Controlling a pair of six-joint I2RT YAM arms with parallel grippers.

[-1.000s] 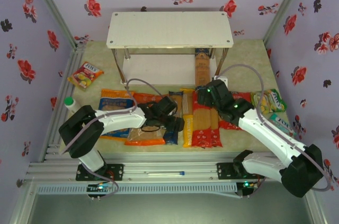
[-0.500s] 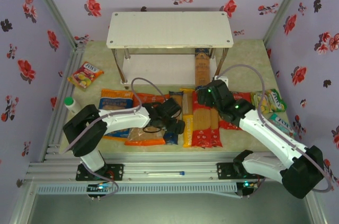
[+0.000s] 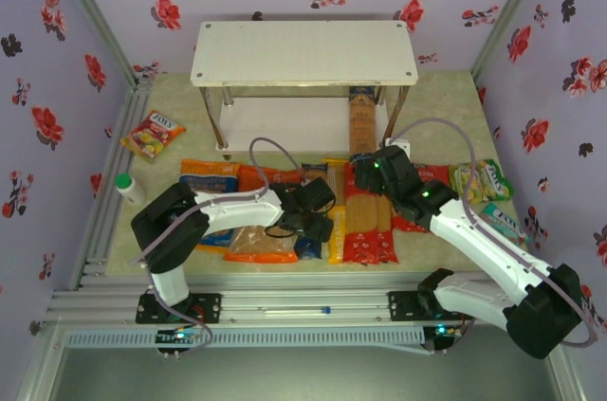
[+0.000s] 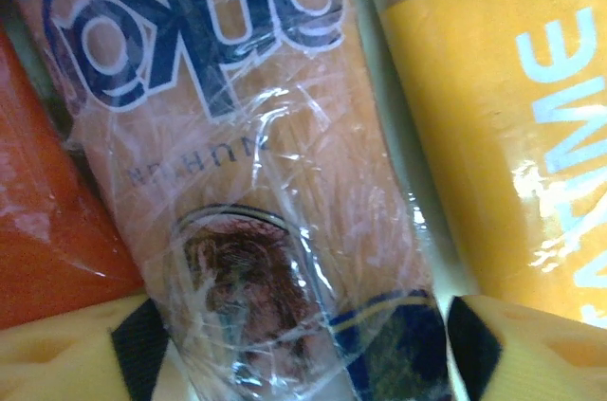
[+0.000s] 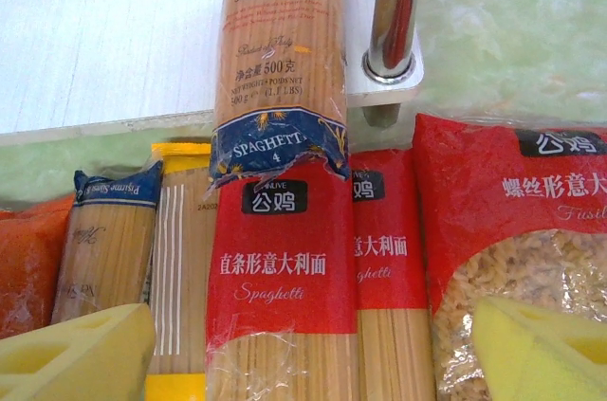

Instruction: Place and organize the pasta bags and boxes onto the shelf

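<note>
Dark blue spaghetti pack (image 4: pixel 275 230) on the counter (image 3: pixel 446 107), left jaws astride it; task barely begun.
Cannot tell if they pinch it. One blue pack (image 3: pixel 361 121) lies mostly on the shelf (image 3: pixel 303 50), lower tier; other packs and bags are unshelved. Right jaws spread, empty, above a red pack (image 5: pixel 285 268).

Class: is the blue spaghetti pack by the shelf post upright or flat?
Flat: the blue spaghetti pack lies lengthwise on the lower shelf.
</note>
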